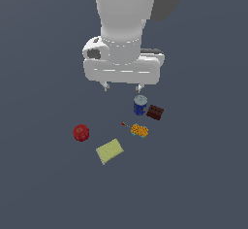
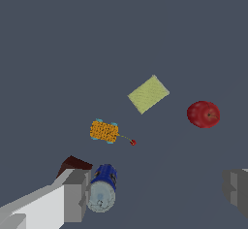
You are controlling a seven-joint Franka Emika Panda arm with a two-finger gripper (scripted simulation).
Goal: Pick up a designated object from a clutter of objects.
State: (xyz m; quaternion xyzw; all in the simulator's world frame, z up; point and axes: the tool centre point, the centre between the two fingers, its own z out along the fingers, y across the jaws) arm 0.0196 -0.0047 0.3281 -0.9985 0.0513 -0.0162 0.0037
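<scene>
1. Above the grey floor (image 1: 43,189), the white two-fingered claw (image 1: 122,87) hangs with its fingers spread wide apart and nothing between them; it touches no item.
2. Nearest the claw, just below one fingertip in the exterior view, stands the blue cylindrical can with a silver top (image 1: 140,105), upright. The wrist view shows the same can (image 2: 101,188) just beside one grey finger (image 2: 75,194).
3. Touching or nearly touching the can, on the side away from the claw's centre, lies the dark brown rectangular block (image 1: 155,112); contact cannot be confirmed.
4. Further out from the claw lies the small orange block with blue edging (image 1: 139,131), with a thin stem ending in a tiny red bead (image 2: 132,142) beside it.
5. Farther out again, well apart from the claw, the flat pale yellow-green rectangular sponge-like pad (image 1: 109,151) lies flat and turned at an angle, clear of every other item.
6. Beside the pad, at similar remove from the claw, rests the red round apple-like ball (image 1: 81,132).
</scene>
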